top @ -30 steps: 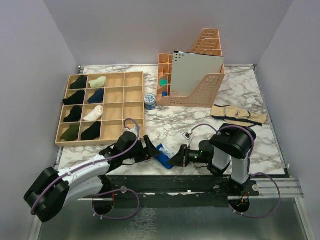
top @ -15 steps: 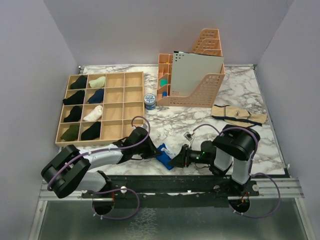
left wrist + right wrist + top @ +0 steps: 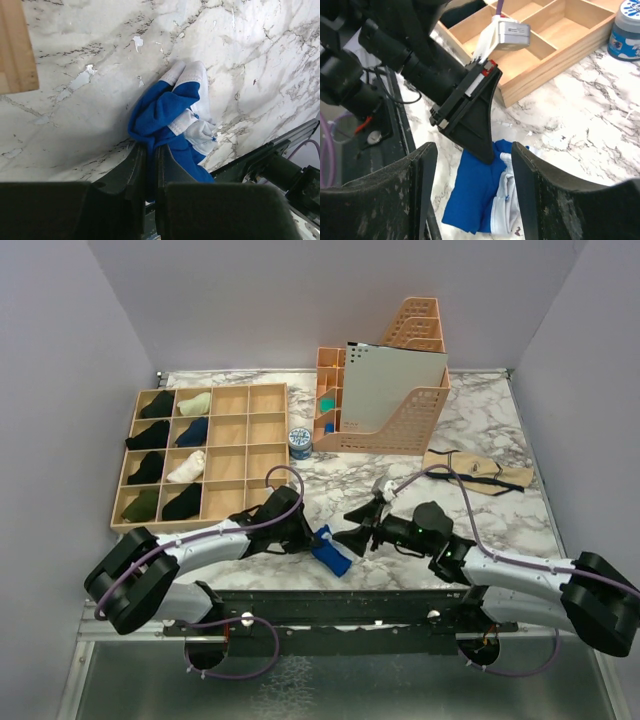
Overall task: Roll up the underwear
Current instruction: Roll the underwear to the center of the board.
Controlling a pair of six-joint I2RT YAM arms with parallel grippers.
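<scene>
The underwear (image 3: 333, 553), blue with a white waistband, lies bunched in a loose roll on the marble near the table's front edge. My left gripper (image 3: 310, 539) comes in from the left and is shut on a fold of its blue fabric (image 3: 167, 112); the jaws (image 3: 149, 152) pinch the cloth tight. My right gripper (image 3: 352, 531) hovers just right of and above the roll, open, with nothing between its fingers. In the right wrist view the underwear (image 3: 479, 197) shows between the spread fingers (image 3: 421, 186), under the left gripper's finger (image 3: 476, 125).
A wooden divided tray (image 3: 190, 524) with rolled dark and pale garments stands at the left. Orange file racks (image 3: 400, 420) and a blue-lidded jar (image 3: 299, 442) stand at the back. A beige garment (image 3: 478, 470) lies at the right. The table's front rail runs just below the underwear.
My left gripper closed on the blue fabric. My right gripper let go, opened and drew up and back from the underwear, its arm stretching out low to the right.
</scene>
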